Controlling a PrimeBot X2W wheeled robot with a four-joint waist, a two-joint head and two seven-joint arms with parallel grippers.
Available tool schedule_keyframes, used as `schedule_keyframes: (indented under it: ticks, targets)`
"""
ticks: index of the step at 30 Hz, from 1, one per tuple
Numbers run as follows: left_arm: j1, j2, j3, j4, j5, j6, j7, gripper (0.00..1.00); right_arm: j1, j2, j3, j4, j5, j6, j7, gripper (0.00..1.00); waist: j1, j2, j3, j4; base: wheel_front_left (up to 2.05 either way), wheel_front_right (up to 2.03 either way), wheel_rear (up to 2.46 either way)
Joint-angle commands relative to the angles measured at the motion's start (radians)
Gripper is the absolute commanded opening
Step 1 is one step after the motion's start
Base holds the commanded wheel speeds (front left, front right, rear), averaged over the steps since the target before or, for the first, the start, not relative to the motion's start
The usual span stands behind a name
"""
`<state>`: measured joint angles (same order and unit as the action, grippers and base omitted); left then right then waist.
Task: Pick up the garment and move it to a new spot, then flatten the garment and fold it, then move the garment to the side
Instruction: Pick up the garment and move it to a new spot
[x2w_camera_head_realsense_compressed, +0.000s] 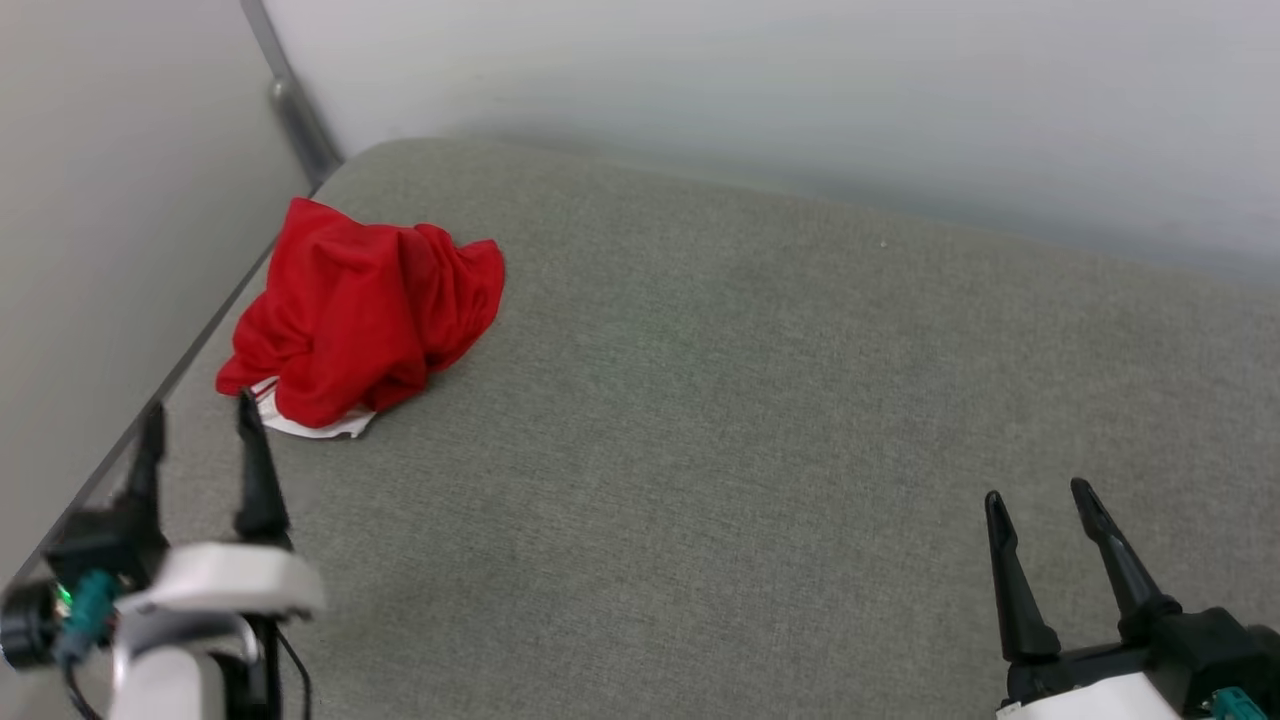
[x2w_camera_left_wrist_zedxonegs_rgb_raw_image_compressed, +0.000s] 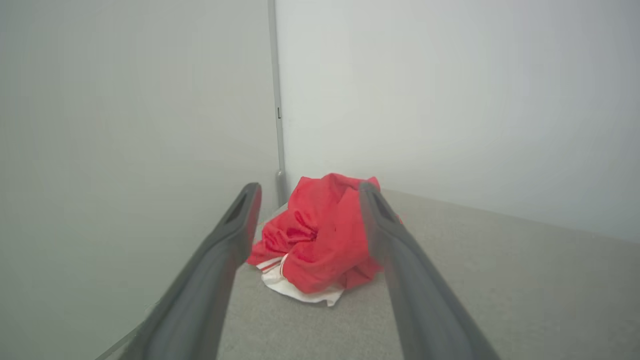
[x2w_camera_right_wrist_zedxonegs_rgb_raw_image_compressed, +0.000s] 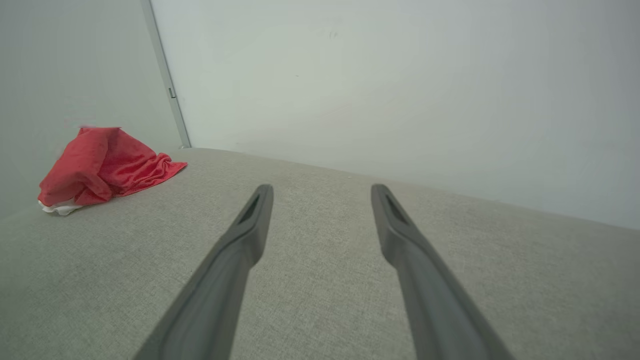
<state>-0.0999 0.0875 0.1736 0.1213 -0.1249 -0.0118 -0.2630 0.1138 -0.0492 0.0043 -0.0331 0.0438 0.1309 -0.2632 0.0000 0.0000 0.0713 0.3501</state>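
The crumpled red jersey (x2w_camera_head_realsense_compressed: 360, 310) lies just ahead of the left pincer (x2w_camera_head_realsense_compressed: 198, 405), which gapes open and is nearer; the right pincer (x2w_camera_head_realsense_compressed: 1036, 491), also open, is well apart from the jersey.

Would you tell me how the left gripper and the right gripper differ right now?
The left gripper is close to the crumpled red shirt, pointing at it; the right gripper is far from it, over bare cushion. The left is beside the side wall; the right is not. Both are open and empty.

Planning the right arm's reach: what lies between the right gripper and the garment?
Nothing: bare grey fabric surface between right gripper and garment, in the head view.
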Motion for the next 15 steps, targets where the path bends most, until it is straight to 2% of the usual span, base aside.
schedule_keyframes:
  ticks: [1, 7, 15]
  targets:
    - [-0.078, 0.02, 0.023, 0.014, -0.008, -0.021, -0.003, 1.0, -0.016, -0.002, -0.008, -0.013, -0.019, 0.0, -0.002, 1.0, 0.0, 0.0, 0.038, -0.022, 0.0, 0.0, 0.0]
    - [-0.299, 0.124, 0.064, 0.098, -0.001, -0.058, -0.003, 1.0, -0.047, -0.002, -0.034, -0.046, -0.072, 0.0, -0.002, 1.0, 0.0, 0.0, 0.135, -0.057, 0.0, 0.0, 0.0]
    - [-0.568, 0.278, 0.044, 0.285, -0.043, -0.103, 0.027, 1.0, -0.103, -0.014, -0.052, -0.096, -0.101, 0.0, -0.002, 1.0, 0.0, 0.0, 0.268, -0.098, 0.0, 0.0, 0.0]
